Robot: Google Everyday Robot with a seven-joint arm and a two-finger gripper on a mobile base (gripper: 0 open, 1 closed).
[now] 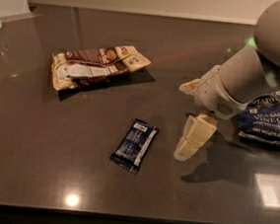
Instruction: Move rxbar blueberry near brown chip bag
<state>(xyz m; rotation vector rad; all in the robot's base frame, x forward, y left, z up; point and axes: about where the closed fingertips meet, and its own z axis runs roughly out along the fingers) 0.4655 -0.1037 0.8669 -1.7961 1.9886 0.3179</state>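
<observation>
hand beside rxbar blueberry, arm cropped

The arm, claw beside rxbar blueberry, hides the blue bag's corner.

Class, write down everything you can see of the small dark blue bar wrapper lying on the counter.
The rxbar blueberry is a small, flat, rectangular packet in glossy navy film, with a white label at its far end and pale text lines below. It lies flat and slanted on the dark countertop, touching nothing else. The gripper hangs just right of it in view, apart from it.
</observation>
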